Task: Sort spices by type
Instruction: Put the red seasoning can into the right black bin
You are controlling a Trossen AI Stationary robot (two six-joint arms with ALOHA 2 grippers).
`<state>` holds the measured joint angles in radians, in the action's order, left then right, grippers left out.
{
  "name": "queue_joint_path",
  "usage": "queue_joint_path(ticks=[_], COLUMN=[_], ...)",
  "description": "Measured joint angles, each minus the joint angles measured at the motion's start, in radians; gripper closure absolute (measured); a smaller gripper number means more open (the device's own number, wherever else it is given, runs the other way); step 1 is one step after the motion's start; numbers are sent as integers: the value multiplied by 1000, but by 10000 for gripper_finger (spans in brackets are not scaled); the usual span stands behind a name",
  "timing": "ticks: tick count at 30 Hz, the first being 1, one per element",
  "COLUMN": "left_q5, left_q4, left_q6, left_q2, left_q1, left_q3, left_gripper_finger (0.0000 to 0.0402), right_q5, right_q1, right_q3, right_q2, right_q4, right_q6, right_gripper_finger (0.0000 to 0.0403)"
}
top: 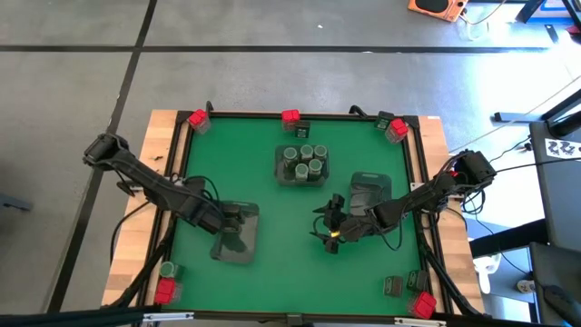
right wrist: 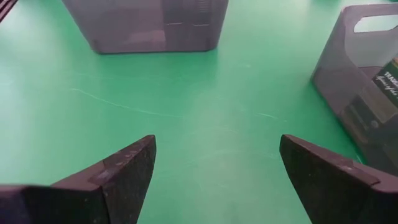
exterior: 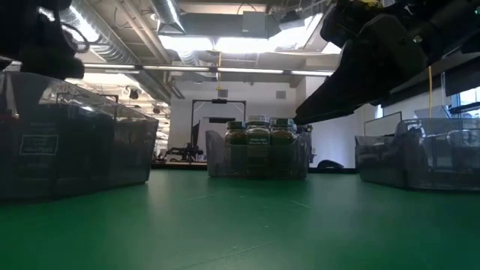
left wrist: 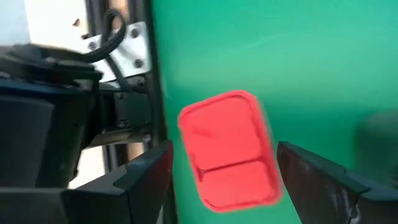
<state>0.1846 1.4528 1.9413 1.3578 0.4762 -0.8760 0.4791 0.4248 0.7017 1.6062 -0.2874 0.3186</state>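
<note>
In the left wrist view a bright red box (left wrist: 229, 149) shows between the fingers of my left gripper (left wrist: 224, 158), which is part open and empty. The high view puts that gripper (top: 193, 203) over the left grey tray (top: 238, 245), and the box stands by the table's edge. The centre tray (top: 301, 165) holds several round grey-green jars (exterior: 257, 142). My right gripper (top: 329, 229) (right wrist: 217, 174) hangs open over bare green mat, in front of the right tray (top: 369, 193). More red boxes (top: 290, 116), dark tins (top: 392, 286) and one jar (top: 168, 270) stand along the table's edges. My left gripper has nothing between its two fingers. The fingers slant steeply down from above. The box is still on the mat and shows slightly askew in the gap, its broad face toward the wrist camera.
A black frame (top: 182, 173) runs round the green mat. Red boxes stand at the corners (top: 197, 118) (top: 396, 130) (top: 164, 291) (top: 423, 304). Open mat lies between the three trays (top: 281, 227). The low view shows the trays as see-through walls (exterior: 75, 154) (exterior: 420, 157).
</note>
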Motion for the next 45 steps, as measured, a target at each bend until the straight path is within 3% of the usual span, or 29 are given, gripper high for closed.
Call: queue_joint_path(ticks=[13,19,26,45], left_q5=[-20,-4,20,50], left_q4=[-249,-248,-247,-225], left_q6=[-5,-28,-43,-127], left_q2=[-1,-2,-2,-18], left_q1=[6,8,8,8], left_q3=[167,166,167,169], left_gripper_finger=[119,131,201,203], right_q5=[-1,0,0,0], right_q1=[0,0,0,0], right_q3=[0,0,0,0], right_q2=[0,0,0,0], right_q4=[-3,-2,-2,-1], right_q6=[2,2,2,2], right_gripper_finger=[61,61,61,61])
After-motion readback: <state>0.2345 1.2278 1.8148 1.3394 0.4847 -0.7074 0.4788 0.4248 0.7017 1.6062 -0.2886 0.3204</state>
